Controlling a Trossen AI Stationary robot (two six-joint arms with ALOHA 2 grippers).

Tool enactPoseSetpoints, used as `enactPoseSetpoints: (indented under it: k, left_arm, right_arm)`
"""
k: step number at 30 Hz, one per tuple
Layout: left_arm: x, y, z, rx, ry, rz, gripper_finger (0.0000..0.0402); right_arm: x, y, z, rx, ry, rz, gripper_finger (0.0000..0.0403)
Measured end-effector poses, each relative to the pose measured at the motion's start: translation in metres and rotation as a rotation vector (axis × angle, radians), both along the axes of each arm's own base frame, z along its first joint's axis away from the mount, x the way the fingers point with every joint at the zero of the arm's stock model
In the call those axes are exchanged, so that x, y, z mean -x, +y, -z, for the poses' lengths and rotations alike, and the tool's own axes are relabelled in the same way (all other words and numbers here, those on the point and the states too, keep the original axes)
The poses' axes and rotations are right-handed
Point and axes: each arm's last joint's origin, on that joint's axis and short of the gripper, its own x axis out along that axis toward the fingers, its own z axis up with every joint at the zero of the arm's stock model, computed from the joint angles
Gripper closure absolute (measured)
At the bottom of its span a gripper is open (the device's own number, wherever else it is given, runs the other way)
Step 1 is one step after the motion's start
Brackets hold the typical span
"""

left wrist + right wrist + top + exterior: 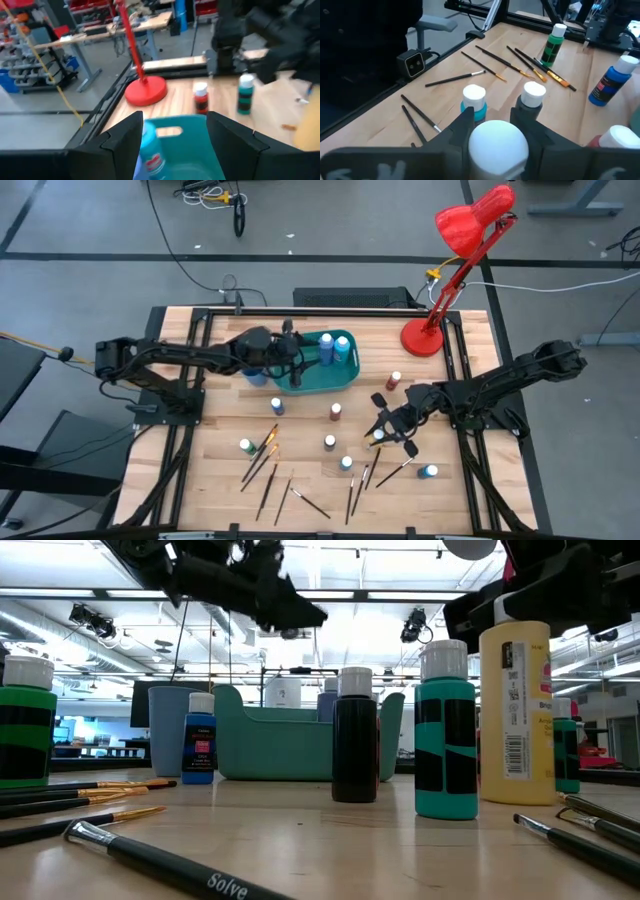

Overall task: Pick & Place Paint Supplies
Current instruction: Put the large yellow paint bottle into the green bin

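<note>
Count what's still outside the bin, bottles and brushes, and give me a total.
Bottles: 9, counting the yellow one at the right gripper
Brushes: 10, as near as the high view shows
Total: 19

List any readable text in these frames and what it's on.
"Solve": on the handle of the nearest brush, low view; the word may run on out of frame.
Yellow bottle: barcode and small print, too small to read.
Blue bottle: label too blurred to read.
Nothing else legible.
</note>
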Motion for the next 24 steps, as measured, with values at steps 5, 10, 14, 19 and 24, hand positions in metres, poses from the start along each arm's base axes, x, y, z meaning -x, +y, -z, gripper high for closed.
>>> enactPoseSetpoints:
  k: [5,10,14,19,24]
  left_arm:
    - [0.009,-0.019,-0.019,0.006,-0.056,0.056,0.017]
    - [0.027,-0.041,-0.041,0.044,-0.105,0.12,0.017]
    - [0.045,-0.057,-0.057,0.126,-0.152,0.171,0.017]
    - [0.063,-0.071,-0.069,0.183,-0.164,0.228,0.017]
    - [0.069,-0.077,-0.068,0.176,-0.123,0.253,0.017]
  right_arm:
    - [-0.005,-0.002,-0.015,-0.035,-0.165,0.026,0.029]
    - [-0.005,-0.001,-0.04,-0.08,-0.416,0.005,0.0298]
    - [-0.005,-0.007,-0.055,-0.017,-0.612,0.115,0.0302]
    - [-0.005,-0.021,-0.064,-0.053,-0.672,0.511,0.0299]
    - [-0.007,-0.037,-0.061,-0.015,-0.633,0.761,0.0296]
